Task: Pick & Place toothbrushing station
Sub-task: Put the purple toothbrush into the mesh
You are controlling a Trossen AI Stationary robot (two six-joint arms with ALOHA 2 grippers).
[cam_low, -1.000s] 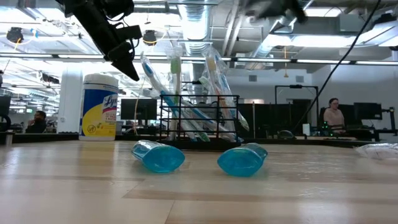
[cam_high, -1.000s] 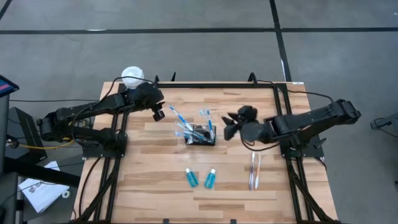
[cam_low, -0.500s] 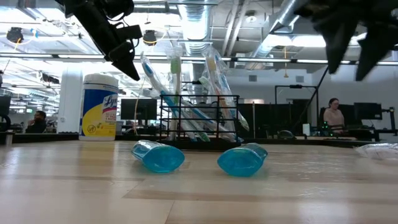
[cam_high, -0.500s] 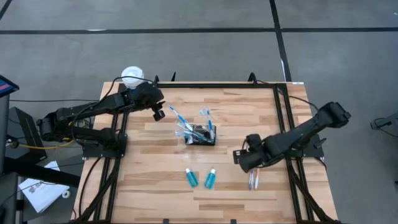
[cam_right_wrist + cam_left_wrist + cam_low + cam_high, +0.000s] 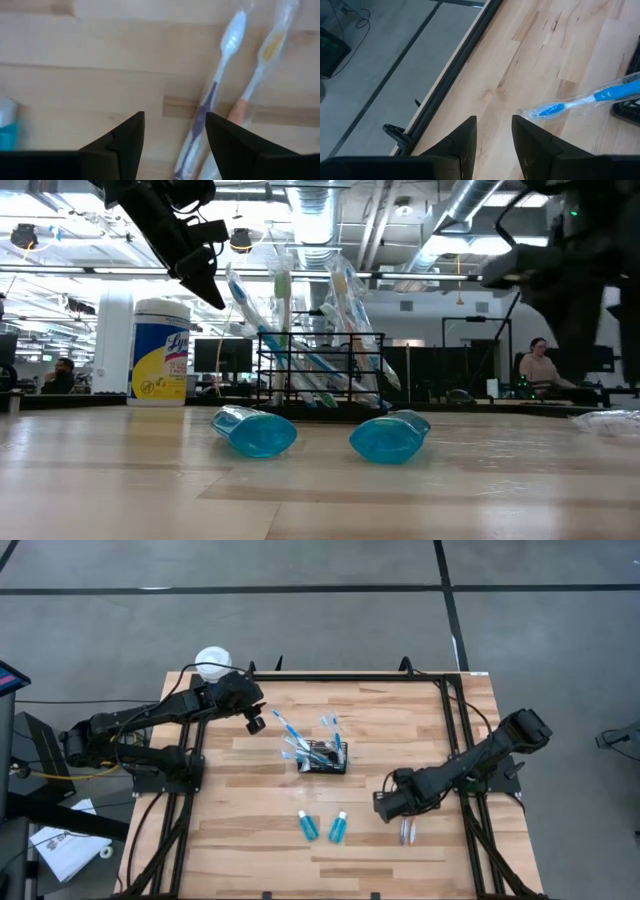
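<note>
The toothbrushing station is a small black wire basket [image 5: 322, 756] standing on the wood table, with several wrapped toothbrushes [image 5: 300, 310] leaning out of it. Two teal tubes [image 5: 322, 826] lie nearer the table's near edge. A white-and-purple toothbrush [image 5: 212, 97] and an orange one [image 5: 255, 85] lie side by side on the table at the right. My right gripper [image 5: 385, 806] points down, open, just left of these two and above them, touching nothing. My left gripper [image 5: 255, 721] hangs open at the far left, empty, beside a blue toothbrush [image 5: 590, 97].
A white-lidded canister with a yellow label [image 5: 213, 662] stands on the table's far left corner. Black frame rails [image 5: 455, 730] run along the table's sides. Bare wood lies between the basket and the loose toothbrushes. A person sits in the room far behind [image 5: 537, 365].
My right gripper has swung from beside the basket toward the table's near edge and down, turning from roughly level to pointing down over the two loose toothbrushes. Nothing on the table has moved.
</note>
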